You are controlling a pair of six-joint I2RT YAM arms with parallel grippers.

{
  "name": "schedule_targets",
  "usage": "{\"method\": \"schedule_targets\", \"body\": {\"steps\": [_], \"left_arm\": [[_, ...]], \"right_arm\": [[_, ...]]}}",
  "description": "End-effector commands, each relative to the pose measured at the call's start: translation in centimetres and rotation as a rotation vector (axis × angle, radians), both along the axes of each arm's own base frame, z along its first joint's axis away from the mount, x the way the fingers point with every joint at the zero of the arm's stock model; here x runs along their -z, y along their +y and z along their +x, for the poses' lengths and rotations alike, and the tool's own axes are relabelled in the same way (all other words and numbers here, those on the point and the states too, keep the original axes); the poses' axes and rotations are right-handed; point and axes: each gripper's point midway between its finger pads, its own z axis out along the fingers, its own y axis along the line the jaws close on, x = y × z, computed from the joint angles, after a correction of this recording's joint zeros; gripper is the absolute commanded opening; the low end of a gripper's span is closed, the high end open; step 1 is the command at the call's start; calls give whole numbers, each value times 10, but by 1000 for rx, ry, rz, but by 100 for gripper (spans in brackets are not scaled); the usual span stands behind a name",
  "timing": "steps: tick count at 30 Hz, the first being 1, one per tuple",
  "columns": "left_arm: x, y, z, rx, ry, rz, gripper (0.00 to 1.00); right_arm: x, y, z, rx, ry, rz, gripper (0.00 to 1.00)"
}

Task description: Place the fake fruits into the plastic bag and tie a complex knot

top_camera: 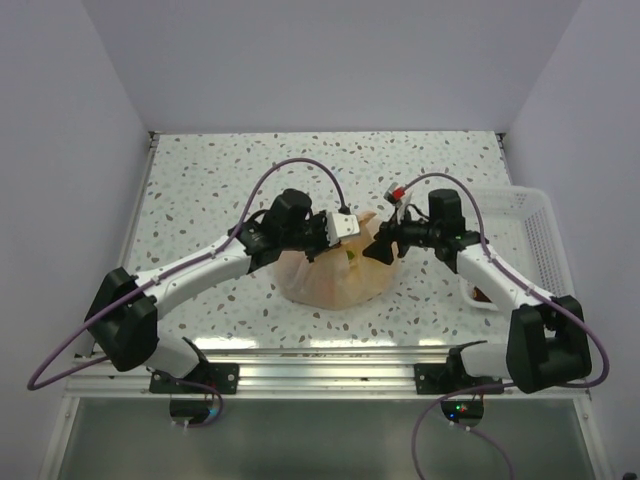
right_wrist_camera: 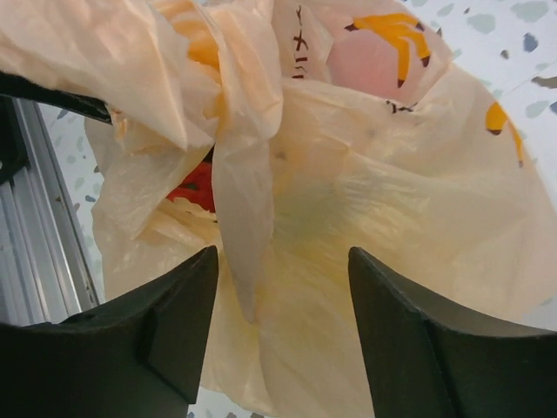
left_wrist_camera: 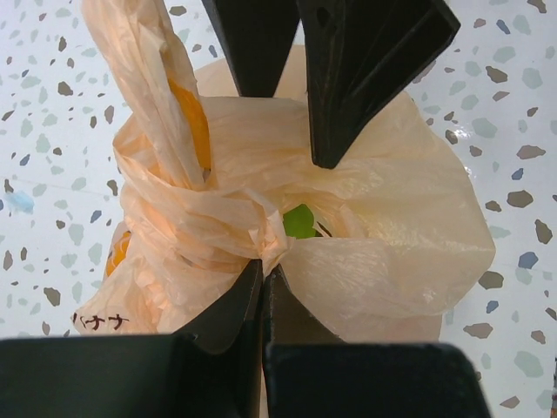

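Plastic bag (top_camera: pixel 335 282) mid-table, left tool (left_wrist_camera: pixel 262 266) pinching knot (left_wrist_camera: pixel 248 222); right tool (right_wrist_camera: pixel 283 254) spread open over it; white basket (top_camera: pixel 545 240) beside

Dark katakana lettering (left_wrist_camera: pixel 100 322), apparently reading "バナナ", marks the lower side of the thin, translucent peach-orange plastic bag (left_wrist_camera: pixel 374 226) in the left wrist view. Further dark characters (right_wrist_camera: pixel 300 39) beside its yellow-orange print (right_wrist_camera: pixel 392 30) are too creased to read.

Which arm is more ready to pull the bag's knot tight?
Probably left: the left gripper is shut on the plastic bag at the knot, while the right gripper is open around a handle strip.
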Motion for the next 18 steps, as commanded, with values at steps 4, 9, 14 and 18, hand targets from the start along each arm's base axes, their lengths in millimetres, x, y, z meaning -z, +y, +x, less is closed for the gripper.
{"method": "schedule_targets", "body": {"steps": [4,9,14,18], "left_arm": [[-10,0,17,-56,1,-31,0],[-8,6,29,-98,-9,-29,0],[-12,15,50,-147,-26,-43,0],[-15,15,57,-140,-21,-60,0]], "right_arm": [[-3,26,-13,-79,-8,86,20],[-16,33,-28,-68,98,182,0],[-41,49,-70,-72,185,285,0],[-37,51,-86,-41,253,307,0]]}}
